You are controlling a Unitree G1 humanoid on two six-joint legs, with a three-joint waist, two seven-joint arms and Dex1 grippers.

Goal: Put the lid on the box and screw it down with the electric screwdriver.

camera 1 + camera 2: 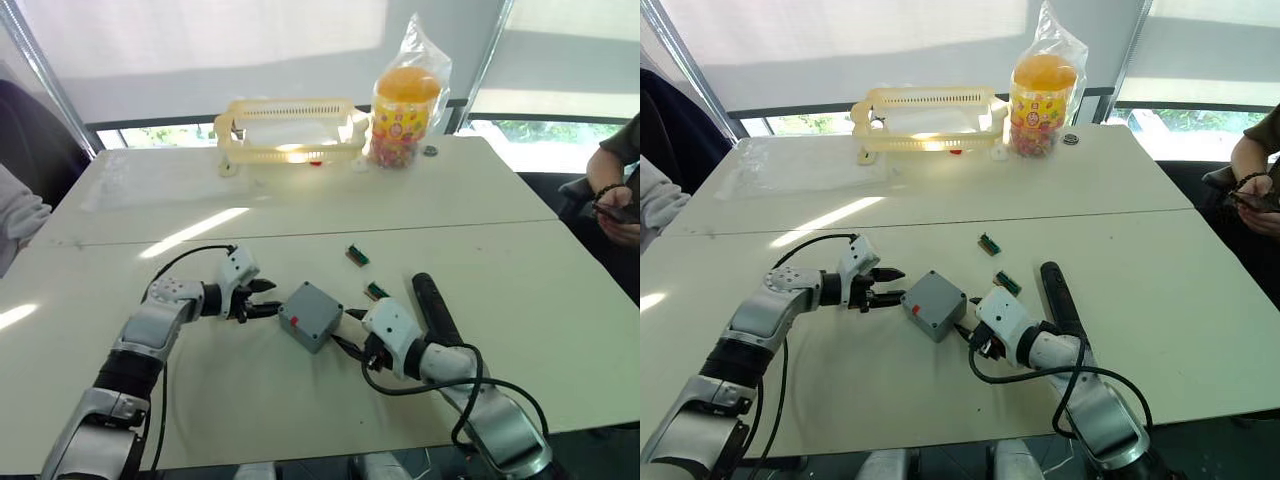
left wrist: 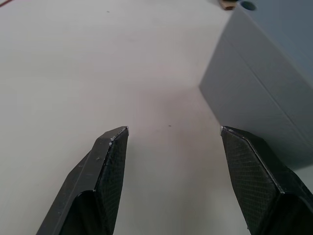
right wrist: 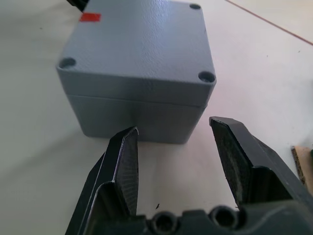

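The grey box (image 1: 311, 318) stands in the middle of the table, with a small red mark on it. The lid (image 3: 139, 41) sits on top of it; a seam runs around below the lid, and its corner screw holes show. My left gripper (image 1: 272, 298) is open just to the box's left, and one finger (image 2: 254, 166) is close to the box wall (image 2: 264, 88). Just to the box's right, my right gripper (image 1: 348, 330) is open and points at the box, not touching it. The black electric screwdriver (image 1: 435, 308) lies on the table to the right of my right wrist.
Two small green parts (image 1: 357, 254) (image 1: 376, 291) lie behind and to the right of the box. At the far edge stand a yellow basket (image 1: 288, 128) and a bagged jar of sweets (image 1: 405, 110). A person's arm (image 1: 612, 195) is at the right, a sleeve (image 1: 18, 218) at the left.
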